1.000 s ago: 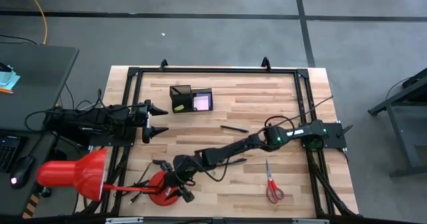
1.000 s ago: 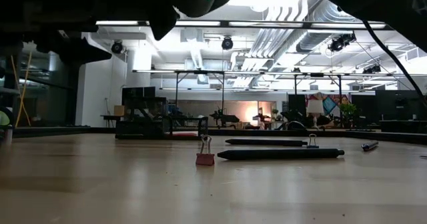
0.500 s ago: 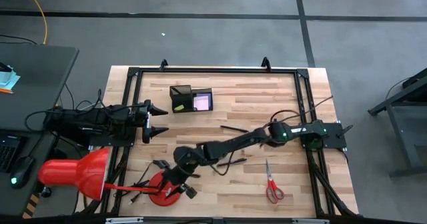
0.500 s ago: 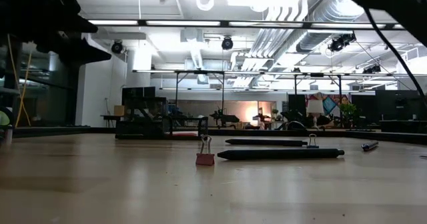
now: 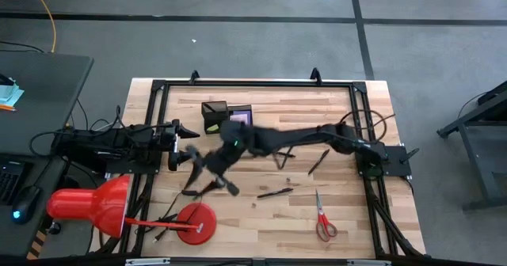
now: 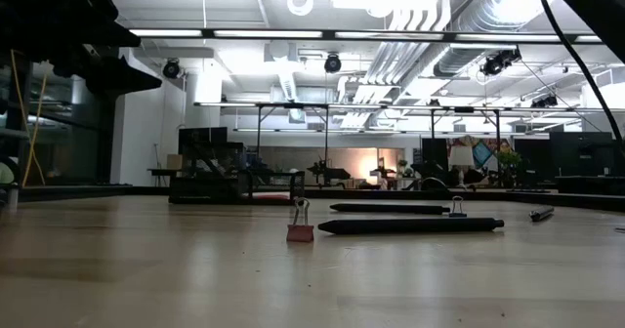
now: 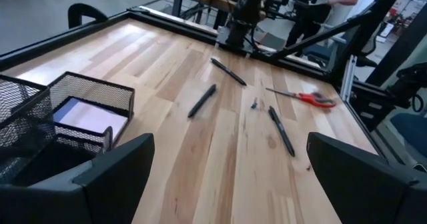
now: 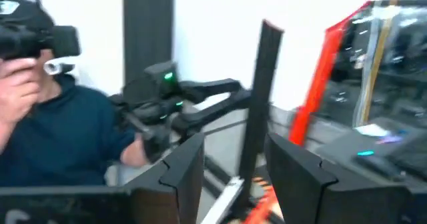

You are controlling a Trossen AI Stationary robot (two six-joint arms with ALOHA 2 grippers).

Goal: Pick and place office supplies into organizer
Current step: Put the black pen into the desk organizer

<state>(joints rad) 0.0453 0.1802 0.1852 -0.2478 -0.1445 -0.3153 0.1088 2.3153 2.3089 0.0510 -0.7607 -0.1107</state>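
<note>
High view: the right gripper (image 5: 210,173) hangs mid-table, part open with nothing between its fingers; the black mesh two-compartment organizer (image 5: 227,117) lies just beyond, slightly right. The left gripper (image 5: 187,143) waits agape at the left

Three black pens (image 7: 202,100), one scissors (image 7: 303,97), one organizer (image 7: 63,114).

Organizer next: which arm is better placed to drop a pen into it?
Neither yet. The right hand has nothing between its fingers, lifted above the table not far from the organizer. The left hand is open and empty at the table's left edge.
</note>
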